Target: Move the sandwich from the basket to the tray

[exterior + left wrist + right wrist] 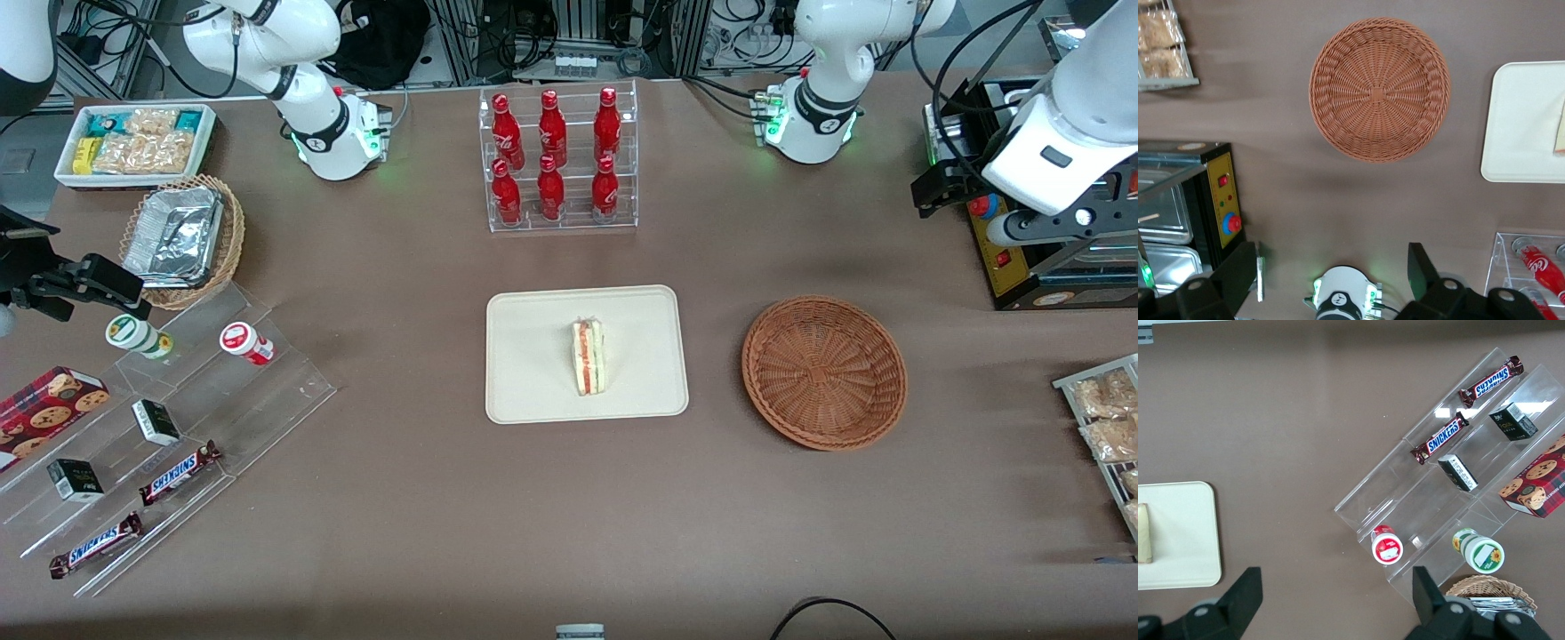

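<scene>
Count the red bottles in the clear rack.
6, all in the rack: three in its upper row, three in the lower. None look hidden. The gripper hangs open, off near the toaster oven.

I see a brown table. At its middle lies the cream tray, with the empty basket beside it toward the working arm's end. A clear rack of red bottles stands farther from the front camera. The gripper hangs high above the table, fingers spread.
</scene>
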`<state>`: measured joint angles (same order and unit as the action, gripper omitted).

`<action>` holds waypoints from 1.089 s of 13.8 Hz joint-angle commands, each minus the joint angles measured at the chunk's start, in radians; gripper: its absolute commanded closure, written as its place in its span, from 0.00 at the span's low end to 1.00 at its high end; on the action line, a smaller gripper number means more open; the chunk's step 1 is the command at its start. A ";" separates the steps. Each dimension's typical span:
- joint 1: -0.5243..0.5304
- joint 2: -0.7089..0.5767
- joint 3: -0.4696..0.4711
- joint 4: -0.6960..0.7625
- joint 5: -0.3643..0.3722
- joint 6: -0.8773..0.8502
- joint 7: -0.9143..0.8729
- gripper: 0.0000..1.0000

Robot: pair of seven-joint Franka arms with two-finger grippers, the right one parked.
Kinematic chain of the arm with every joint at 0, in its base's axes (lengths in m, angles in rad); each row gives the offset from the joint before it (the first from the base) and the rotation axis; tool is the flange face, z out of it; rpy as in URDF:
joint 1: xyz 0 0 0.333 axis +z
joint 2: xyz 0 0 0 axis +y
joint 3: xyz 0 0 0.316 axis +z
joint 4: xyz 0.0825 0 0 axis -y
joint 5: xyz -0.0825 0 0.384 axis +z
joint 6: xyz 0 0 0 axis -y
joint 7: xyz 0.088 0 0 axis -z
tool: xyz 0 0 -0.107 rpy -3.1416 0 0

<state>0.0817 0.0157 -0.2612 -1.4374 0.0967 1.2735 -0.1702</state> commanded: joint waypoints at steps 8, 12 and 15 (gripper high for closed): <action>-0.006 -0.157 0.083 -0.159 -0.045 0.098 0.058 0.00; 0.006 -0.148 0.095 -0.150 -0.086 0.098 0.054 0.00; 0.009 -0.142 0.094 -0.150 -0.088 0.105 0.034 0.00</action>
<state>0.0868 -0.1079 -0.1705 -1.5666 0.0283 1.3572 -0.1148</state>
